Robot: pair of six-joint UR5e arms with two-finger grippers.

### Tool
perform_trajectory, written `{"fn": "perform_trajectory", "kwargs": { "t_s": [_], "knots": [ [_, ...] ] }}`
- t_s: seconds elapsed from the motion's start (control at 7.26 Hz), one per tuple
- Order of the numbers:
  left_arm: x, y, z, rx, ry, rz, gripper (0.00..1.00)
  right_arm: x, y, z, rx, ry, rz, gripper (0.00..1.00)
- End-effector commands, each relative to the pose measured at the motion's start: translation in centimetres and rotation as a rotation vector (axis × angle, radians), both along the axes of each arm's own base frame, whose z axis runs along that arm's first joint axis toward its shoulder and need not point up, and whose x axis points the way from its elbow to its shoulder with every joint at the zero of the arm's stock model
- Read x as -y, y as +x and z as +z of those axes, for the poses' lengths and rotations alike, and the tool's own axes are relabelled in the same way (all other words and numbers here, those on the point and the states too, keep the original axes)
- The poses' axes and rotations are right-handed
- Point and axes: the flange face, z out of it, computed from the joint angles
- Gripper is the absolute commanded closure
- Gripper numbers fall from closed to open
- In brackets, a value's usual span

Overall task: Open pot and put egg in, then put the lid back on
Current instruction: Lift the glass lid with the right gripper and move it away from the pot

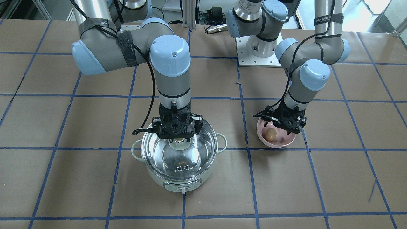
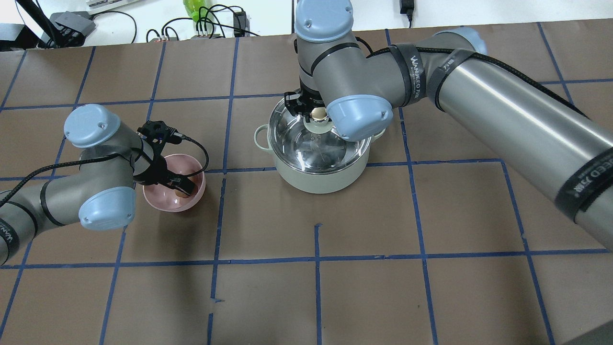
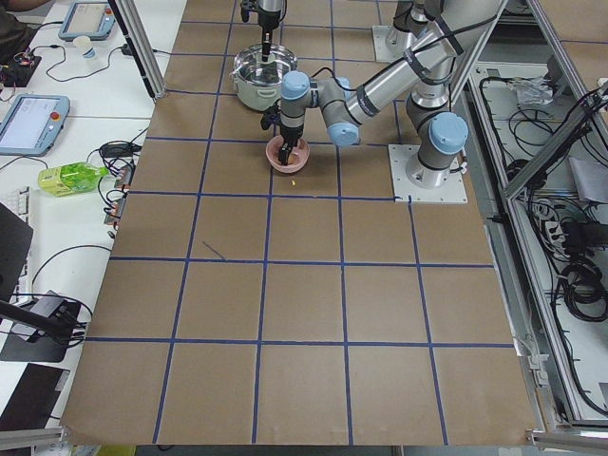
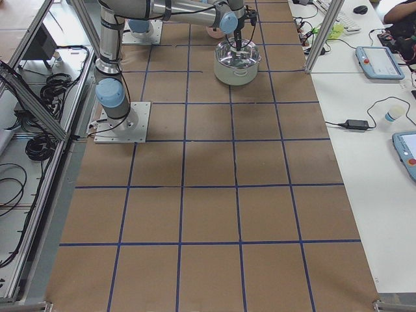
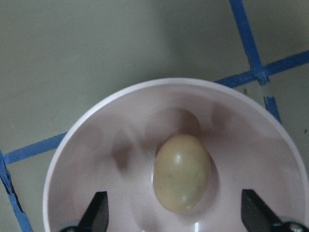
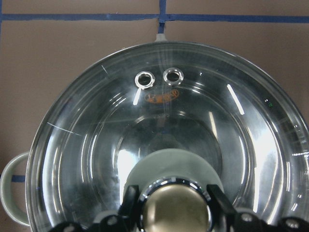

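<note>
I read the right gripper [image 6: 174, 205] as clenched on the lid [image 1: 194, 156]. Its fingers [image 6: 129, 198] press either side of the cream knob, and the glass lies seated on the pot [image 1: 178, 182]. The pot stands mid-desk [image 1: 318, 184], off every edge I can see, with its control knob facing away from the robot's base. Toward the robot's left edge and apart from the pot, the pink bowl [image 5: 91, 145] holds the egg [image 5: 182, 172]. The left gripper [image 5: 176, 217] hangs released inside the bowl, one fingertip on each side of the egg and neither touching it.
</note>
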Motion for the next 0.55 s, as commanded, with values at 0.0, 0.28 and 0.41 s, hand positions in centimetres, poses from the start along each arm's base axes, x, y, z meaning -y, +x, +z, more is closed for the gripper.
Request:
{"fn": "perform_trajectory", "kwargs": {
  "t_s": [0.0, 0.28, 0.41],
  "knots": [
    [0.3, 0.1, -0.5, -0.009, 0.005, -0.017, 0.04, -0.1, 0.1, 1.3, -0.015, -0.01, 0.008, 0.96],
    [0.4, 0.1, -1.2, -0.022, 0.014, -0.016, 0.07, 0.5, 0.0, 3.7, -0.03, 0.032, 0.013, 0.98],
    [0.4, 0.0, -1.6, -0.035, 0.022, -0.015, 0.09, 0.5, -1.5, 5.7, -0.028, 0.015, 0.016, 0.98]
  ]
}}
